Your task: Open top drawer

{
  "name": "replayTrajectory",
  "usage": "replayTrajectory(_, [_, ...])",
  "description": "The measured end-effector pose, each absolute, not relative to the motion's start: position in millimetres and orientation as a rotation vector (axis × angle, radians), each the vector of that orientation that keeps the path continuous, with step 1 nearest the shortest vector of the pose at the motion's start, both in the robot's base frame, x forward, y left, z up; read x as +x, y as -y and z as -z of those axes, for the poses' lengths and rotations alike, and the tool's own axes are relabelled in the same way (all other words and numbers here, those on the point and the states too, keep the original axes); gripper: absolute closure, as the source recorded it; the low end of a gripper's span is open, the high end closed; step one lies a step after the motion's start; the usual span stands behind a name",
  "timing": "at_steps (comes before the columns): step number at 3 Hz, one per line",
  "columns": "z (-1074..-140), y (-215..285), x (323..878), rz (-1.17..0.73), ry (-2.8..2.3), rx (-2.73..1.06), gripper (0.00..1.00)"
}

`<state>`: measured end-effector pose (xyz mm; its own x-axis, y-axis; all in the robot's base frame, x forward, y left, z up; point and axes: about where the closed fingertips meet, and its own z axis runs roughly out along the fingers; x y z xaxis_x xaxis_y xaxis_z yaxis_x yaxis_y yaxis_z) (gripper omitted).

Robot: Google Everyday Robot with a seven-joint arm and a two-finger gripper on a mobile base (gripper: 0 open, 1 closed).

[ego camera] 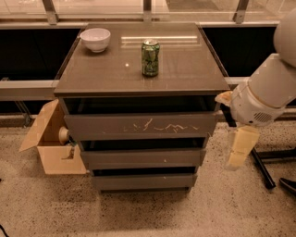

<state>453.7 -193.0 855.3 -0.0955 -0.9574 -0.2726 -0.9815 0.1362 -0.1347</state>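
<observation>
Setting: indoor work space, office or lab type; which of the two cannot be told.
- Floor: speckled terrazzo, bare.
- Back wall: glazing with metal window posts above dark panels and a pale ledge.
- Furniture: a grey-brown drawer cabinet standing free, its top drawer scratched.
- On the cabinet: white bowl, green can.
- Left, on the floor: open cardboard box.
- Right: black stand legs; white robot arm, gripper hanging beside the cabinet's right edge.
</observation>
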Motion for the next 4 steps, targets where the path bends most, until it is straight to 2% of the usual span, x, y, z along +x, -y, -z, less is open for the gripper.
replayTrajectory(1, [-828, 189, 457, -0.192, -2.120, -1.892, 0.00])
replayTrajectory(2, [-828, 189, 457, -0.192, -2.120, -1.892, 0.00])
replayTrajectory(4, [-754, 196, 494, -0.175, -2.008, -2.071, 0.00])
